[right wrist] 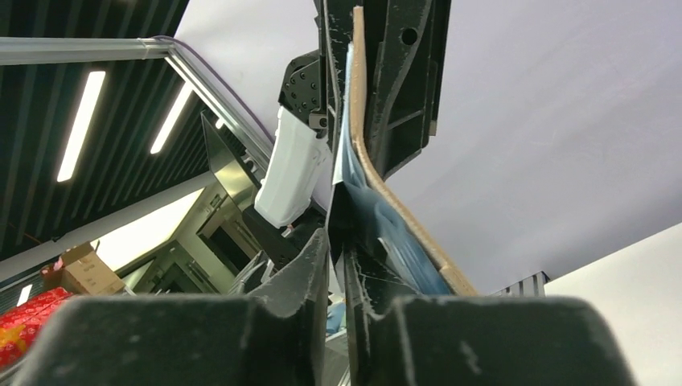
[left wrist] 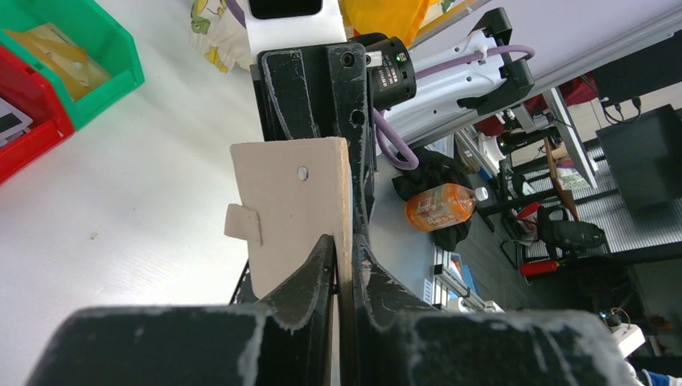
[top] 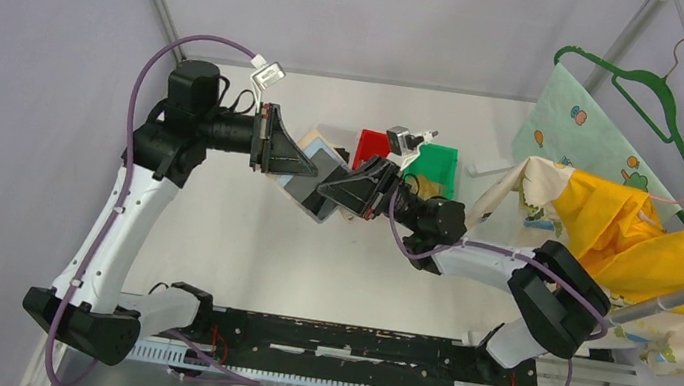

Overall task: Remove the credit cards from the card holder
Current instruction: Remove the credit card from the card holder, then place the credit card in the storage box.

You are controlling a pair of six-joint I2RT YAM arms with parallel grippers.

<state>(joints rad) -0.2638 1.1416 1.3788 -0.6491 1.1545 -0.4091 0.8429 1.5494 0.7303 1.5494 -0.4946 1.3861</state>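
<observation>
The card holder (top: 311, 181) hangs in the air above the table's middle, open, with its blue-grey and dark inner panels showing. My left gripper (top: 282, 156) is shut on its upper left end. In the left wrist view the tan cover (left wrist: 293, 201) with its small tab (left wrist: 241, 225) stands clamped in my left gripper (left wrist: 346, 245). My right gripper (top: 343, 193) is shut at the holder's lower right end. In the right wrist view my right gripper (right wrist: 334, 237) pinches a thin pale sheet, seemingly a credit card (right wrist: 344, 137). The tan cover (right wrist: 386, 189) bends away outside the right finger. Other cards are hidden.
Red (top: 372, 145) and green (top: 435, 166) bins stand behind the grippers and also show in the left wrist view (left wrist: 88, 56). A small dark object sits left of them. Yellow and patterned cloths (top: 615, 231) and a green hanger (top: 657, 96) hang on a rack at right.
</observation>
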